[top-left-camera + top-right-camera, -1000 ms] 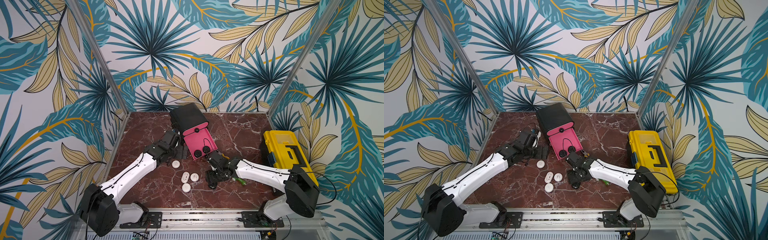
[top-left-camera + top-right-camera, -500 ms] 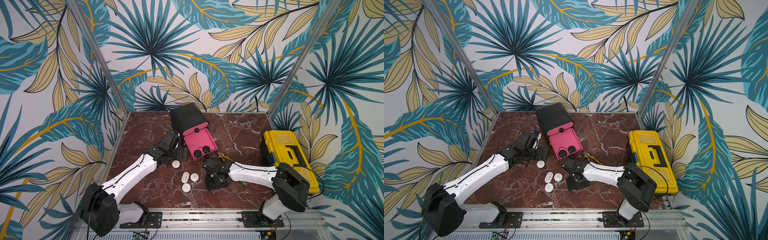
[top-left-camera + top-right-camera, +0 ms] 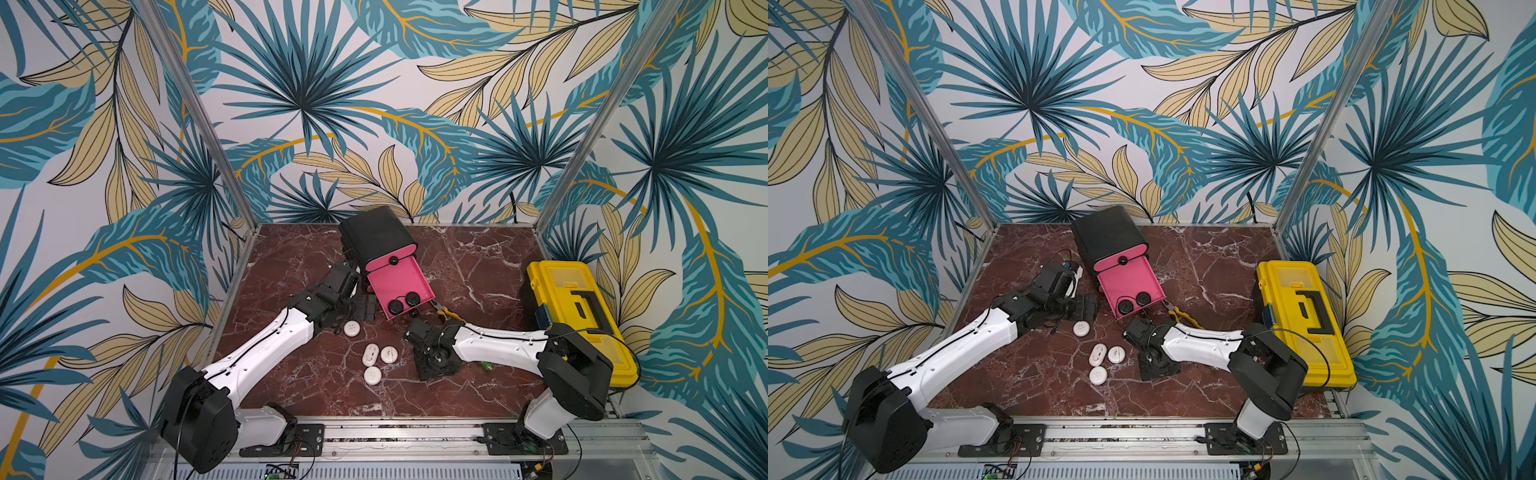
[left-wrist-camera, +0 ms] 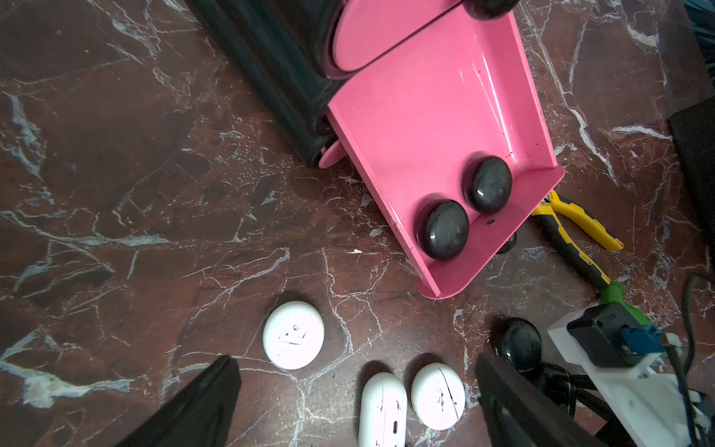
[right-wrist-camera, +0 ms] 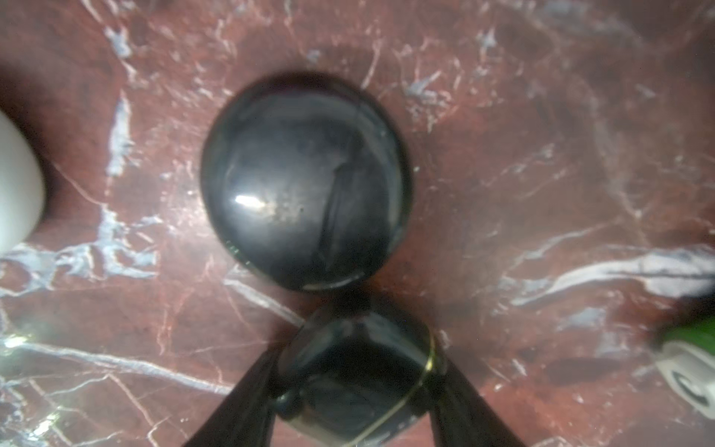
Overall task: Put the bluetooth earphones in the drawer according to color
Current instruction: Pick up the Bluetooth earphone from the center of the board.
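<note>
– How's the right arm sitting?
– Stretched low across the red-brown marble tabletop (image 3: 291,257) from its base at the front, wrist bent down. The right gripper (image 5: 356,358) points at the table, and its fingers (image 5: 247,394) press on both sides of a small glossy black pebble-shaped earphone case (image 5: 356,391). A second black case (image 5: 305,180) lies free just ahead of it.
– And the left?
– Reaching diagonally towards the black rounded cabinet (image 3: 376,237), low, beside its pulled-out pink plastic drawer (image 4: 425,116), the one under the closed top drawer. The left gripper (image 4: 354,362) has its jaws wide apart and holds nothing.
– The other earphones?
– Two more black cases (image 4: 443,228) sit side by side at the front of that drawer. Four white rounded cases (image 3: 370,354) lie on the marble between the arms: three are clustered and a lone white case (image 4: 293,334) lies nearer the cabinet.
</note>
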`<act>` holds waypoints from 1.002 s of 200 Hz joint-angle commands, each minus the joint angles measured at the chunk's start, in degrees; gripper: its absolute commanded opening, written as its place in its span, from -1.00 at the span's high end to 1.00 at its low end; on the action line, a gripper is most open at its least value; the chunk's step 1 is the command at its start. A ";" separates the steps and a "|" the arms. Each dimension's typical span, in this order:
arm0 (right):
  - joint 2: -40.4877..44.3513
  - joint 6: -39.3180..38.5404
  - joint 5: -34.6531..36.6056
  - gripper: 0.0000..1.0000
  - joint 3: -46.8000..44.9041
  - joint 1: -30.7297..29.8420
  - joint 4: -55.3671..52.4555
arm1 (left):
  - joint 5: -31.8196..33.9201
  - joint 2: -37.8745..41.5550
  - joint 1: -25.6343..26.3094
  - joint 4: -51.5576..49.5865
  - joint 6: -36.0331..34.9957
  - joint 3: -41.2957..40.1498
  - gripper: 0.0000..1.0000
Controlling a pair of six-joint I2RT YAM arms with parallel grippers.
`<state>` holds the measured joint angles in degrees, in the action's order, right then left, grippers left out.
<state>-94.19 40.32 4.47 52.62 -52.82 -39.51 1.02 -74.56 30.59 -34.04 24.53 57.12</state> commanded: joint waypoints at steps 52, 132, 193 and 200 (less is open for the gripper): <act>0.43 0.83 0.84 -0.40 -2.48 1.52 0.59 | -0.69 1.36 -0.30 0.42 0.77 -2.02 -1.00; 1.48 -3.19 0.87 -0.11 -1.69 1.96 3.87 | 0.47 2.38 -0.29 0.35 0.78 -2.18 -1.00; 3.93 -9.33 -3.08 0.06 -3.44 1.88 6.64 | 3.01 4.17 -0.30 3.43 0.16 -5.02 -1.00; 4.00 -9.87 -3.43 0.06 -3.70 1.93 6.72 | 3.29 4.50 -0.35 3.66 0.12 -5.47 -1.00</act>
<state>-91.59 33.82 2.90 50.48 -50.98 -33.95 2.46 -72.12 30.57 -32.77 25.10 54.37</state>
